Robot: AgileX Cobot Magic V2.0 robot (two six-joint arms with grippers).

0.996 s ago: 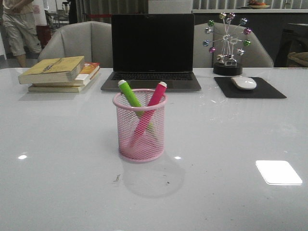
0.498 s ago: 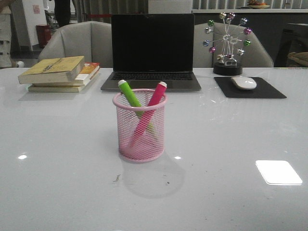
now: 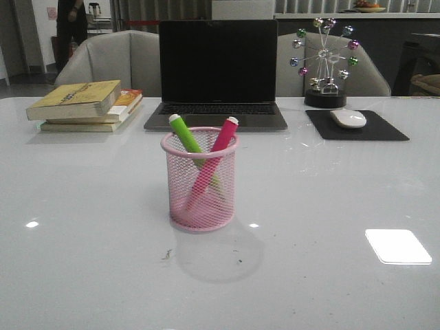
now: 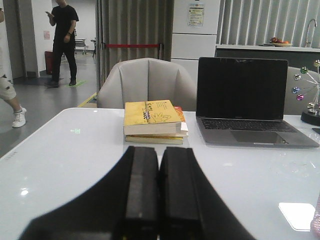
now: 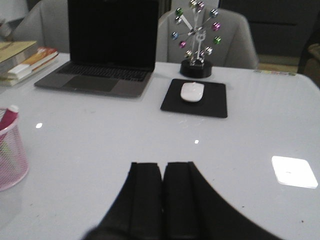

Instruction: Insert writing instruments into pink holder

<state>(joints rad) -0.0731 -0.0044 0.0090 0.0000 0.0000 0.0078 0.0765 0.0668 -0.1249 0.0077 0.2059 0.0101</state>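
Observation:
The pink mesh holder [image 3: 200,180] stands upright mid-table in the front view. Inside it the green marker [image 3: 186,134] leans left and the magenta marker [image 3: 221,138] leans right, crossing lower down, white ends above the rim. Neither arm shows in the front view. My left gripper [image 4: 159,150] is shut with nothing in it, above the table's left part and facing the books. My right gripper [image 5: 163,166] is also shut and empty, over the right part of the table; the holder [image 5: 11,156] and the magenta marker's tip [image 5: 9,116] show at that view's edge.
An open laptop [image 3: 218,74] sits behind the holder, a stack of books [image 3: 86,104] at the back left. A white mouse [image 3: 348,118] on a black pad [image 3: 385,129] and a ball ornament [image 3: 324,62] are at the back right. Chairs stand beyond the table.
The holder, markers and table items have not moved. Only people in the background at the far left have shifted.

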